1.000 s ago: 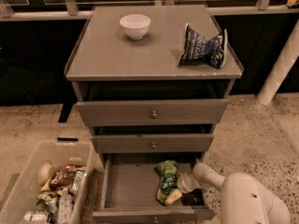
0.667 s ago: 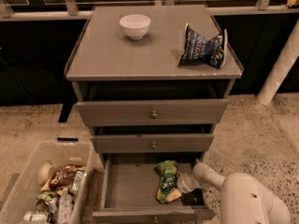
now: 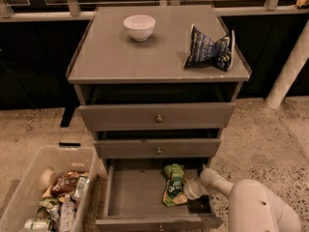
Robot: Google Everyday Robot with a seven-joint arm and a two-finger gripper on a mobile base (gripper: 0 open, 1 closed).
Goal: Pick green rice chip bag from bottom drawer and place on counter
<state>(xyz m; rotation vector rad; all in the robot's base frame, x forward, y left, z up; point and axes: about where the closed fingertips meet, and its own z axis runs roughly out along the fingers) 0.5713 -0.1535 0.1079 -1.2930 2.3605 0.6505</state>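
The green rice chip bag (image 3: pixel 173 184) lies inside the open bottom drawer (image 3: pixel 130 192), toward its right side. My gripper (image 3: pixel 185 191) reaches into the drawer from the right, at the bag's right edge and touching or nearly touching it. The white arm (image 3: pixel 251 202) fills the lower right corner. The counter (image 3: pixel 145 52) is the flat grey top of the cabinet above.
A white bowl (image 3: pixel 139 27) and a dark blue-and-white snack bag (image 3: pixel 210 49) sit on the counter. The two upper drawers (image 3: pixel 157 117) stand slightly out. A clear plastic bin (image 3: pixel 48 192) of snacks stands on the floor at left. A white post (image 3: pixel 287 71) stands at right.
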